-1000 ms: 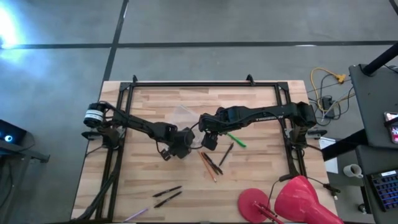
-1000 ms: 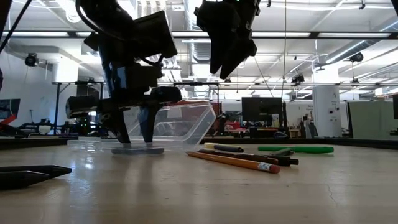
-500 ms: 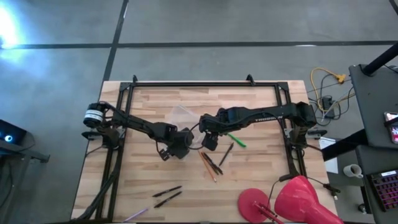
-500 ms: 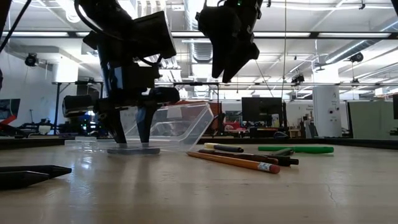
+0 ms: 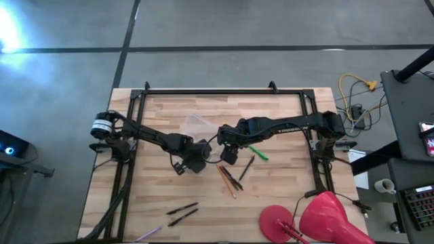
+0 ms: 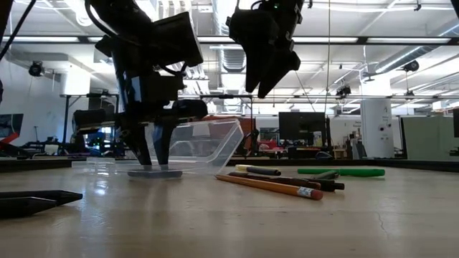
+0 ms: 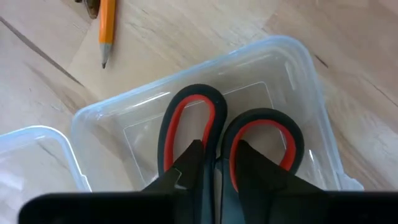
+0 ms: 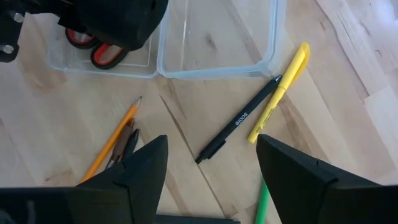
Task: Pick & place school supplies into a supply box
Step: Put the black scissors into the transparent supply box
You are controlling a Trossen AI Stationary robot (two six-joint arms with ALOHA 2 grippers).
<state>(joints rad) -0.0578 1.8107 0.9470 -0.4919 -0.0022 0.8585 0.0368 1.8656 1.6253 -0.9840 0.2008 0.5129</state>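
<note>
Inside the supply box (image 7: pixel 298 68), the red-handled scissors (image 7: pixel 233 140) stood with their 2 black-and-red loops toward the box's far wall, as the left wrist view showed. The left gripper (image 7: pixel 214 171) reached down into that clear box, and its 2 dark fingers (image 7: pixel 186 165) sat narrowed against the scissors at the base of the handles; whether they truly clamped the scissors or merely flanked them I could not tell. In the high view the box (image 5: pixel 199 125) lay near the middle of the wooden table (image 5: pixel 285 115), its hinged lid open flat beside it, with the left gripper (image 5: pixel 196 157) at its near end.

Just beside the box, the right gripper (image 8: pixel 211 162) hung above the table with its fingers spread wide and nothing between them. Below it lay a black pen (image 8: pixel 239 118) and a yellow pen (image 8: pixel 280 90), touching each other near the box's corner, and an orange pencil (image 8: pixel 115 140) alongside a dark pen (image 8: pixel 127 144). A green pen (image 5: pixel 258 152) lay past these toward the right arm's base.

Near the table's front edge, well apart from the box, 2 more dark pens (image 5: pixel 183 212) rested, and a big red round object (image 5: pixel 319 220) sat at the front right corner.
</note>
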